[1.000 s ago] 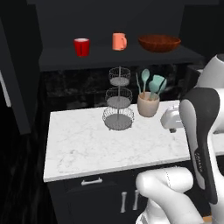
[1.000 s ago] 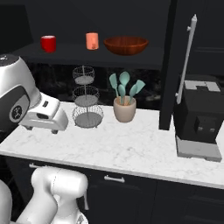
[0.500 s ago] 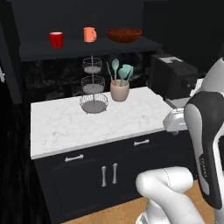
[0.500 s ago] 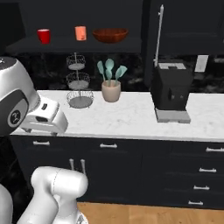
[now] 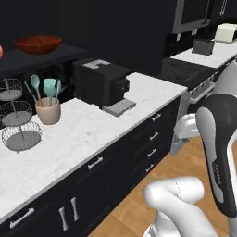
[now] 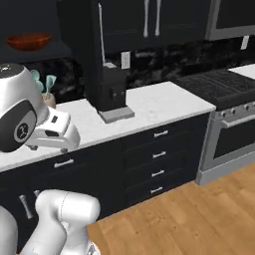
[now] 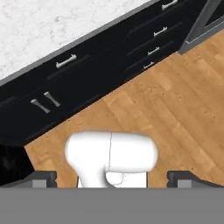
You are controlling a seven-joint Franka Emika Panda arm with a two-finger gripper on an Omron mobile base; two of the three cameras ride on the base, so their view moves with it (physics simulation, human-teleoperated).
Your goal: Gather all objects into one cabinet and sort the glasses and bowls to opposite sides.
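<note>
One reddish-brown bowl [image 5: 38,44] sits on the dark inner shelf [image 5: 44,59] of the open wall cabinet, up at the left in the left base view; the right base view shows the same bowl [image 6: 28,41] on that shelf, left of the cabinet's dark door [image 6: 95,47] with its long silver bar handle [image 6: 101,34]. Below the shelf, on the white marble counter [image 5: 88,132], a three-tier wire basket stand [image 5: 16,120] stands just beside a crock of teal utensils [image 5: 47,104], with a black coffee machine [image 5: 102,83] further right. The gripper [image 7: 112,176] hangs over the wood floor [image 7: 170,109] in front of the lower cabinets [image 7: 100,61], its two finger tips spread wide apart and holding nothing.
</note>
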